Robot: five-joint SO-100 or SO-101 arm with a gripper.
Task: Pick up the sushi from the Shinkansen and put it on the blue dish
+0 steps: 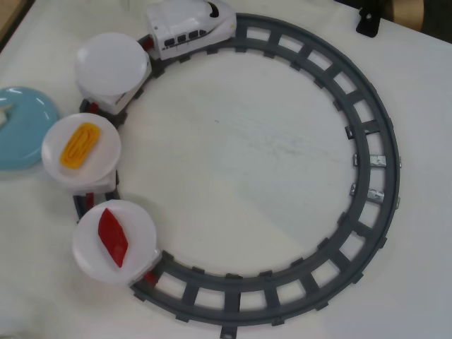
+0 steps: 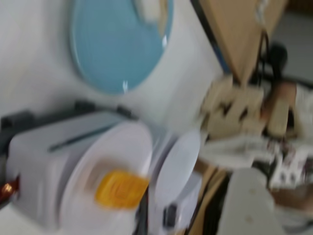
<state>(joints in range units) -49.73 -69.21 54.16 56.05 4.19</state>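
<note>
The white Shinkansen (image 1: 187, 25) stands on the grey track at the top of the overhead view, pulling three round white plate cars. The first plate (image 1: 111, 65) is bare. The pale sushi (image 1: 4, 116) lies on the blue dish (image 1: 25, 134) at the left edge, partly cut off. The blurred wrist view shows it too (image 2: 152, 11), on the dish (image 2: 115, 46). The arm does not show in the overhead view. A pale blurred shape (image 2: 247, 203) at the wrist view's lower right may be a gripper part. I cannot make out the jaws.
A yellow grooved piece (image 1: 79, 145) (image 2: 120, 188) lies on the second plate, and a red diamond piece (image 1: 113, 236) on the third. The round grey track (image 1: 367, 162) rings the table's middle. Boxes and cables (image 2: 244, 107) clutter the wrist view's right side.
</note>
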